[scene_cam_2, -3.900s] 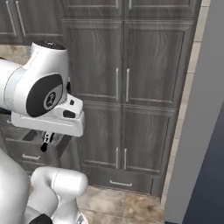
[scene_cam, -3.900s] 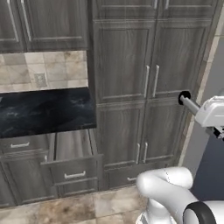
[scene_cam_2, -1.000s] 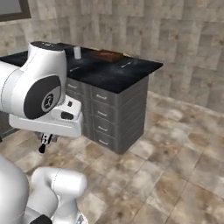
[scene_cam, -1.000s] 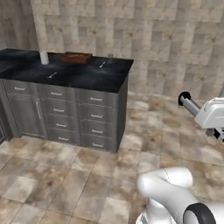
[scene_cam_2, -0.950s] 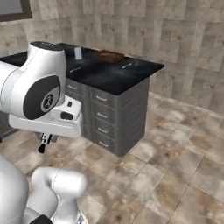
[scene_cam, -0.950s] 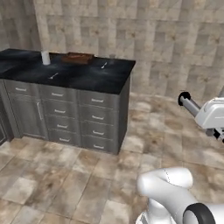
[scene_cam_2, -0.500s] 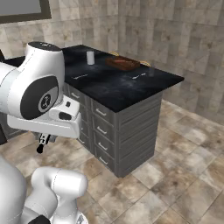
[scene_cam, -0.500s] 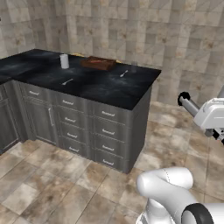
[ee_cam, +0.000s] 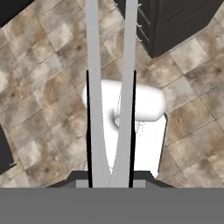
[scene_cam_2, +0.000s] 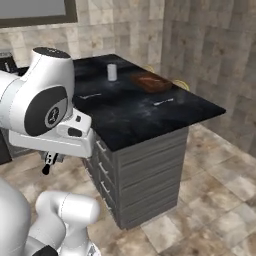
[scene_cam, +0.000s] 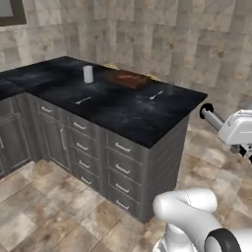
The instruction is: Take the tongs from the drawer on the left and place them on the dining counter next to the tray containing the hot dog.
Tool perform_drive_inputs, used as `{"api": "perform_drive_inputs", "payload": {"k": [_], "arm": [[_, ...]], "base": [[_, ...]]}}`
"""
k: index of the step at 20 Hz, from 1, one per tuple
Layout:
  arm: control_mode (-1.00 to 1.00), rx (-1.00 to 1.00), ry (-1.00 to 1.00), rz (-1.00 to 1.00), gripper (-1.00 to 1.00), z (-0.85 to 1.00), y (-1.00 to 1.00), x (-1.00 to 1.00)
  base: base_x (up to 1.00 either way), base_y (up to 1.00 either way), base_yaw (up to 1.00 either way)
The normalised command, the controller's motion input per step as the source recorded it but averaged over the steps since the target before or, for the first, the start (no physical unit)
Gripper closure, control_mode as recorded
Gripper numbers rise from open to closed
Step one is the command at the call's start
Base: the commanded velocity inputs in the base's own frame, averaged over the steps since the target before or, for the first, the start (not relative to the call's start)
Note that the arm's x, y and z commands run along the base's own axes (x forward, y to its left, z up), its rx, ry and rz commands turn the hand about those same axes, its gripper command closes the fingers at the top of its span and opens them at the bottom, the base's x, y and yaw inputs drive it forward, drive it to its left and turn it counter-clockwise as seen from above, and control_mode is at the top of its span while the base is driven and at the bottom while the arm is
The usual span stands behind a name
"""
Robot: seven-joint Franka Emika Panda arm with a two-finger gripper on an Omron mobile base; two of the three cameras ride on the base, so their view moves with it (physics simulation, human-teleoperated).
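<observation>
In the hand view my gripper is shut on the tongs, whose two long grey arms run up and away over the tiled floor. From the right base view the gripper hangs below the white hand, left of and lower than the dining counter. On the glossy black top's far side lies the brown tray; I cannot make out what it holds. The dining counter stands ahead of the base. The drawer on the left is out of view.
A white cup stands left of the tray. Two small silvery utensils lie on the bare black top nearer me. The island's side has stacked drawer fronts. Tiled floor surrounds it.
The whole picture has shifted as the base drove and turned: the cabinets are gone and the dining counter now stands closer and larger. The gripper still holds the tongs the same way.
</observation>
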Motion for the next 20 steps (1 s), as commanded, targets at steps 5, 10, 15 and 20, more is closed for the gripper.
{"api": "perform_drive_inputs", "payload": {"k": [5, 10, 15, 20], "arm": [[1.00, 0.00, 0.00, 0.00, 1.00, 0.00, 0.00, 0.00], [1.00, 0.00, 0.00, 0.00, 1.00, 0.00, 0.00, 0.00], [1.00, 0.00, 0.00, 0.00, 1.00, 0.00, 0.00, 0.00], [1.00, 0.00, 0.00, 0.00, 1.00, 0.00, 0.00, 0.00]], "base": [[0.89, -1.00, 0.43], [0.55, -0.99, 0.54], [0.05, -1.00, 0.57], [0.00, -1.00, 0.57]]}}
